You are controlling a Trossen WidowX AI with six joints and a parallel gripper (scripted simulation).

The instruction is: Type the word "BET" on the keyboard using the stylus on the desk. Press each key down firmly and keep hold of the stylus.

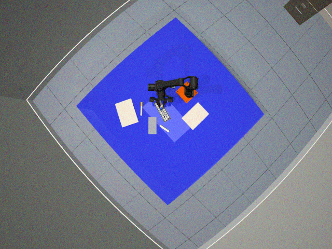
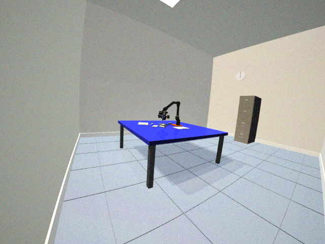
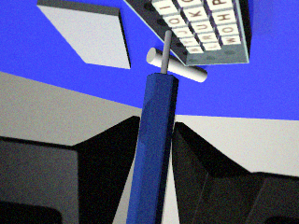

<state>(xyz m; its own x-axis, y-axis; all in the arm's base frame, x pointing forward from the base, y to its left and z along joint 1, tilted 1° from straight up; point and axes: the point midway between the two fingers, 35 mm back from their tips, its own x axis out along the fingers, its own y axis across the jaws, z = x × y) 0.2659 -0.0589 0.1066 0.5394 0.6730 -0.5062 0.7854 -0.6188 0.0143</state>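
i had the fingers clamped narrow on the blue stylus, its tip poised at the keyboard edge on the tabletop, apparently between key presses, next needing alignment over the wanted letter.

The square blue table has a smooth, faintly glossy top that mirrors the arm dimly. The long blue flat-sided stylus looks like matt plastic, its thin grey tip like dull metal. The dark keyboard with pale keys reads as matt plastic. The black hand is matt.
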